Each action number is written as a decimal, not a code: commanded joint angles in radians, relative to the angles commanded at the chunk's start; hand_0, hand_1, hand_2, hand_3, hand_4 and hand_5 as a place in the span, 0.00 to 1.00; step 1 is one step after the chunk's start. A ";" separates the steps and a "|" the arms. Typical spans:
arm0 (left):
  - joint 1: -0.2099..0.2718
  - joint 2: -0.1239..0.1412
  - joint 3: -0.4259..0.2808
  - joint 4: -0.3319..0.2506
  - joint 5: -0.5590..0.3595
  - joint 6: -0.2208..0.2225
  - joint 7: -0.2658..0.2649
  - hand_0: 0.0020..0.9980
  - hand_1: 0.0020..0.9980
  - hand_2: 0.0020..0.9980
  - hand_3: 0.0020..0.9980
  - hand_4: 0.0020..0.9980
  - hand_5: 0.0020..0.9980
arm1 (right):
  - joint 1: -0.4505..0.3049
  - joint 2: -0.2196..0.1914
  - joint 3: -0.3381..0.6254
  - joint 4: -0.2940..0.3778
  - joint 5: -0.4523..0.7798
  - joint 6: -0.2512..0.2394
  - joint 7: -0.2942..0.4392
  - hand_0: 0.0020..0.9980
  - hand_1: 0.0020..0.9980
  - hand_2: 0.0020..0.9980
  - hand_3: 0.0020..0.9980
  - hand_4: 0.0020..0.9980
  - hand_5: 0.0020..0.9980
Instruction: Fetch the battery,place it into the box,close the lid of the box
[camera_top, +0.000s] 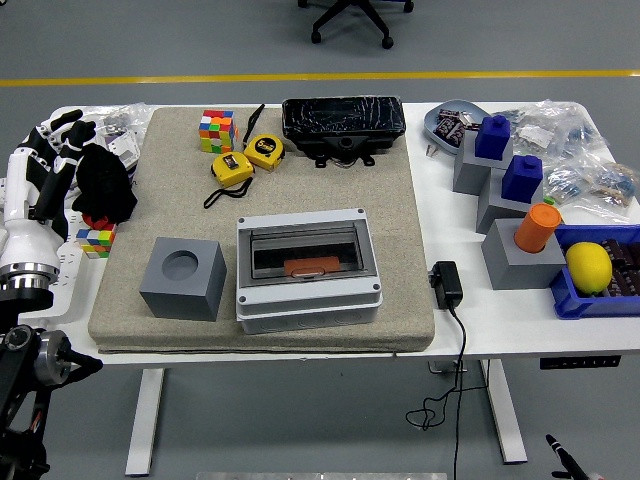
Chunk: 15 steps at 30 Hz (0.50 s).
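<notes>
The grey plastic box (308, 272) sits on the beige mat (400, 200) near the table's front edge. Its smoky see-through lid (303, 250) lies flat over the opening. Through the lid shows an orange battery (312, 266) inside the box. My left hand (50, 160) rests at the table's left edge, well apart from the box. Its black fingers are spread and relaxed and hold nothing. My right hand only just shows at the bottom right.
On the mat are a grey block with a round hole (182, 278), two yellow tape measures (248, 158), a colour cube (216, 130) and a black tray (343, 122). A black cloth (104, 185) lies by my left hand. Grey blocks, a lemon (588, 267) and a black adapter (446, 284) stand right.
</notes>
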 joint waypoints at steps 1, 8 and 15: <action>0.000 0.000 0.000 0.000 0.000 0.000 0.000 0.70 0.70 0.66 0.66 1.00 0.63 | 0.000 0.000 0.000 0.000 0.000 0.000 0.000 0.94 0.80 0.74 0.78 1.00 1.00; -0.003 0.000 -0.001 0.000 0.001 0.001 0.000 0.70 0.70 0.66 0.66 1.00 0.63 | 0.001 -0.001 0.000 0.000 -0.001 0.000 -0.001 0.94 0.80 0.74 0.78 1.00 1.00; -0.003 0.001 -0.002 0.000 0.002 0.002 0.000 0.70 0.70 0.66 0.66 1.00 0.63 | 0.002 0.000 0.000 0.000 0.000 0.000 -0.001 0.94 0.80 0.74 0.78 1.00 1.00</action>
